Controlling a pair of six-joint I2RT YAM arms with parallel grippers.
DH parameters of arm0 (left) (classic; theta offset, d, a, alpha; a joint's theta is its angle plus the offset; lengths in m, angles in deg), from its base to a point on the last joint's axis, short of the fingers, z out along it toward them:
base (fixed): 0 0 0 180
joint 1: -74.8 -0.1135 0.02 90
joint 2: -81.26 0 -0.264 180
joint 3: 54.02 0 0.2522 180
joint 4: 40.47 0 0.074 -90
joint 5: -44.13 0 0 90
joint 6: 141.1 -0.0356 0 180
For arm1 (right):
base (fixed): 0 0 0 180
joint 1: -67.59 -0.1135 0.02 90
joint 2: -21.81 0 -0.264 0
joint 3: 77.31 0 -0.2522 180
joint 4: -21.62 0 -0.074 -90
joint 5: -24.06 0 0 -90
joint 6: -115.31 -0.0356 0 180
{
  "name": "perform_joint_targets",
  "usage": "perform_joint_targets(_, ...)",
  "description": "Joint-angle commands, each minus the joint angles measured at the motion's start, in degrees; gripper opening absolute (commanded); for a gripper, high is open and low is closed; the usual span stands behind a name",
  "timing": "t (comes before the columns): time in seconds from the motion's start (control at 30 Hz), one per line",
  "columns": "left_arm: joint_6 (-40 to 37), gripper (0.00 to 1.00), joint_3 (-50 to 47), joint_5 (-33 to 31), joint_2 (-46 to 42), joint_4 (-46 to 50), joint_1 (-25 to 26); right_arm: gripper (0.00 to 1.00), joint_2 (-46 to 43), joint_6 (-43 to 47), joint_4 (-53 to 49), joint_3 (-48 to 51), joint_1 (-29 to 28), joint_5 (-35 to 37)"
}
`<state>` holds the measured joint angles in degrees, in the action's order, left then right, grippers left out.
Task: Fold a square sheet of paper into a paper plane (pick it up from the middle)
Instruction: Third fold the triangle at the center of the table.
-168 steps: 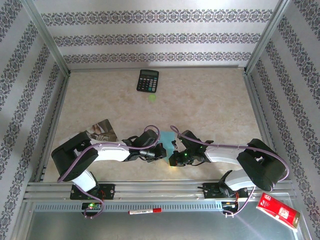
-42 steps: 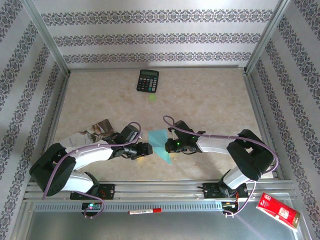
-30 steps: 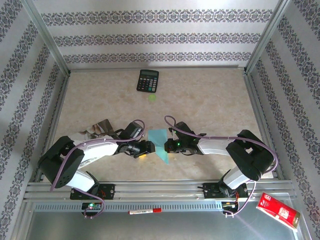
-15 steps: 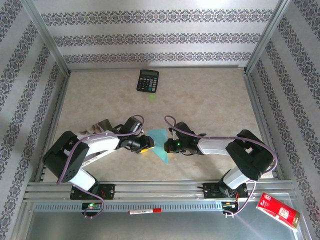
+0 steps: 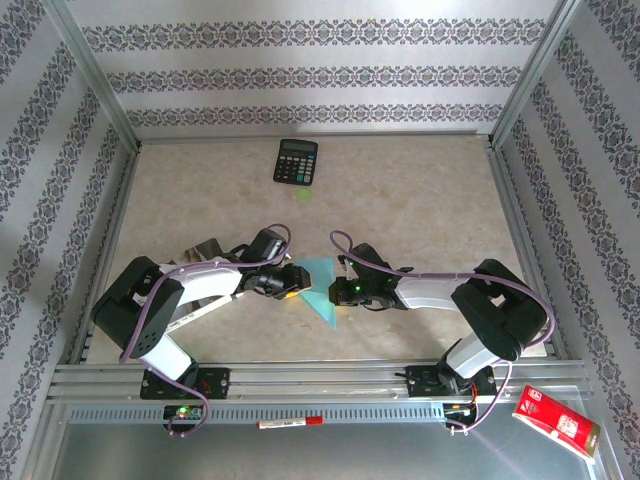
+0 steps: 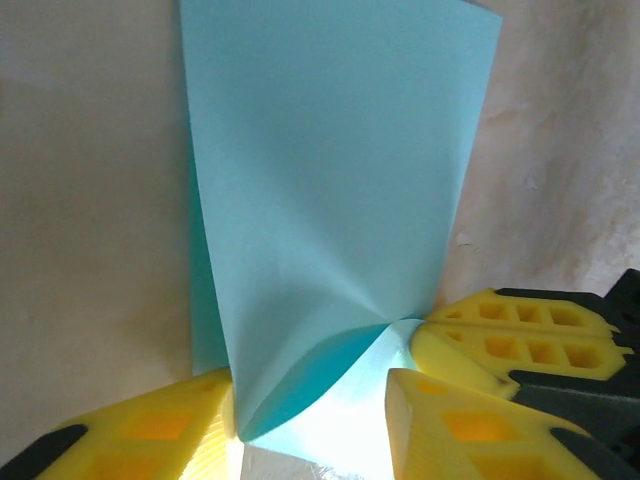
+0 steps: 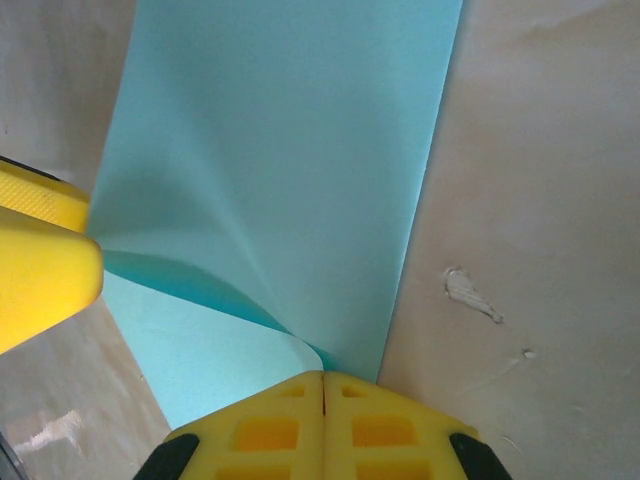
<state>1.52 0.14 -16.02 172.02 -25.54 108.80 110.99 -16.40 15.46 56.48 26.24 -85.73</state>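
The square sheet of paper (image 5: 320,290), light cyan, lies part folded on the table near the front, one end running to a point toward me. My left gripper (image 5: 294,282) is at its left edge. In the left wrist view its jaws (image 6: 310,435) stand apart, and a raised flap of the sheet (image 6: 330,180) bows up between them. My right gripper (image 5: 339,292) is at the right edge, shut. Its joined fingertips (image 7: 322,385) rest on the sheet (image 7: 280,150) where the flap curls up.
A black calculator (image 5: 296,161) lies at the back. A printed booklet (image 5: 200,250) is partly under my left arm. A red packet (image 5: 556,420) and a red pen (image 5: 290,423) lie on the metal ledge in front. Metal rails frame the table.
My left gripper has moved right, up to the sheet's left edge, and its jaws have narrowed around the flap. The right gripper has stayed shut in place.
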Motion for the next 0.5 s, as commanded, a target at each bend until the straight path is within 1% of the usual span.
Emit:
perform_joint_targets(0.0,-2.34,0.37,-0.54,2.03,-0.45,-3.36,-0.68,0.02,1.51,0.14,-3.18,1.51,0.85,0.99)
perform_joint_targets(0.27,-7.37,0.31,-1.21,2.76,-0.65,-2.78,-0.68,0.02,1.54,0.76,-3.85,1.00,1.41,0.63)
perform_joint_targets(0.4,-8.22,0.28,-1.30,3.10,-0.81,-3.32,-0.69,0.02,1.72,0.93,-4.12,0.98,1.51,0.54)
perform_joint_targets(0.47,-8.58,0.26,-1.36,3.19,-0.54,-3.54,-0.69,0.02,1.85,1.10,-4.28,0.81,1.57,0.50)
